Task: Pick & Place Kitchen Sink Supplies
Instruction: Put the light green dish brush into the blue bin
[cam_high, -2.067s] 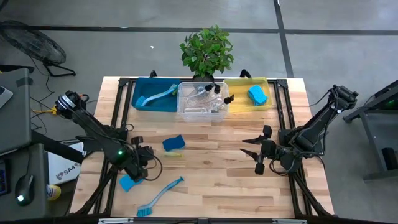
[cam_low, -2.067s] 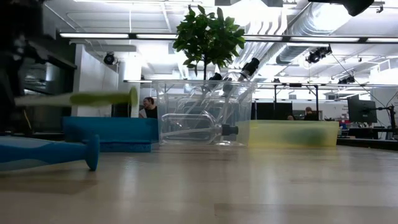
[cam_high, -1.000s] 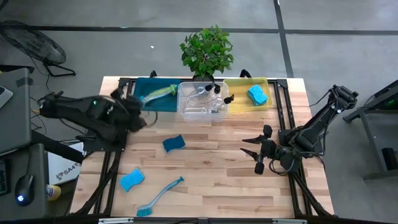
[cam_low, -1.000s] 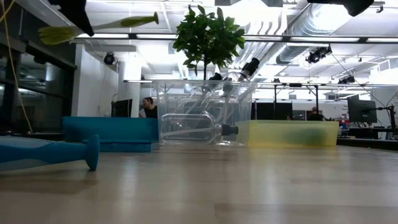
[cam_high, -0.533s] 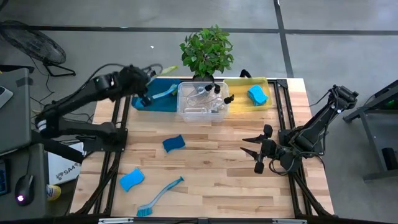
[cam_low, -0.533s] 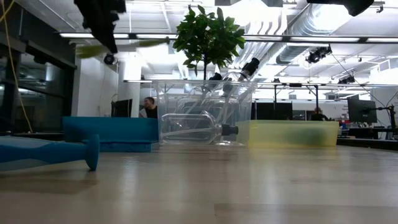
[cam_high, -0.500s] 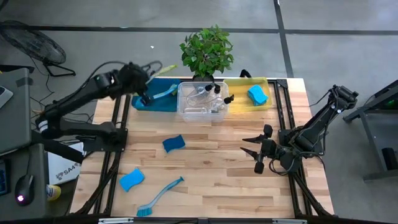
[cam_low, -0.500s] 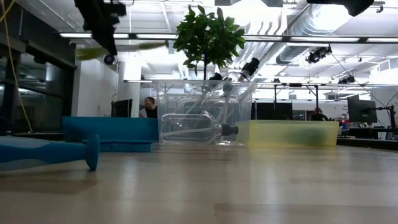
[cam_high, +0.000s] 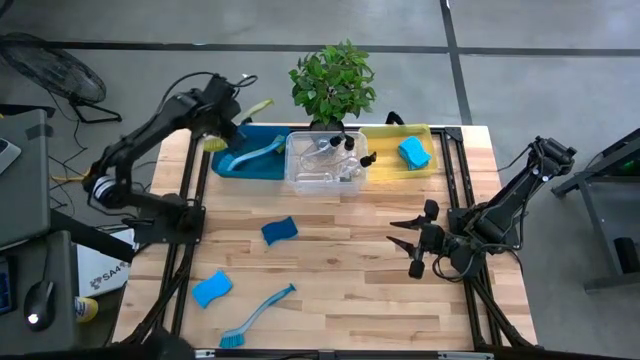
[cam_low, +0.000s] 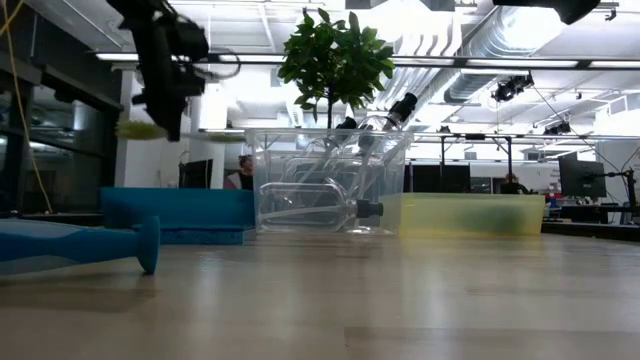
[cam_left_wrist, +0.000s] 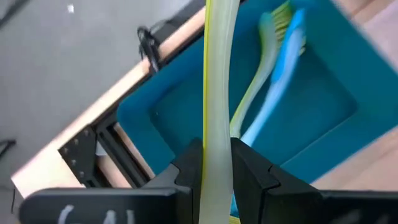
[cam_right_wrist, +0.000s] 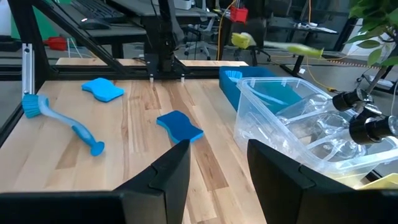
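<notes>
Yellow-green dish brush (cam_left_wrist: 216, 93) sits pinched between the left gripper's (cam_left_wrist: 217, 163) fingers (cam_left_wrist: 188, 168), its head sticking out to one side. Beyond the fingertips lies the teal bin (cam_left_wrist: 323, 112). Right gripper (cam_right_wrist: 214, 158) idles, half-spread and empty.

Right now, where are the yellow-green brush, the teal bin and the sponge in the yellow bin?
yellow-green brush (cam_left_wrist: 216, 93), left wrist view, on its handle.
teal bin (cam_high: 262, 166), high view, on its bare floor.
sponge (cam_high: 413, 152), high view, on its middle.
</notes>
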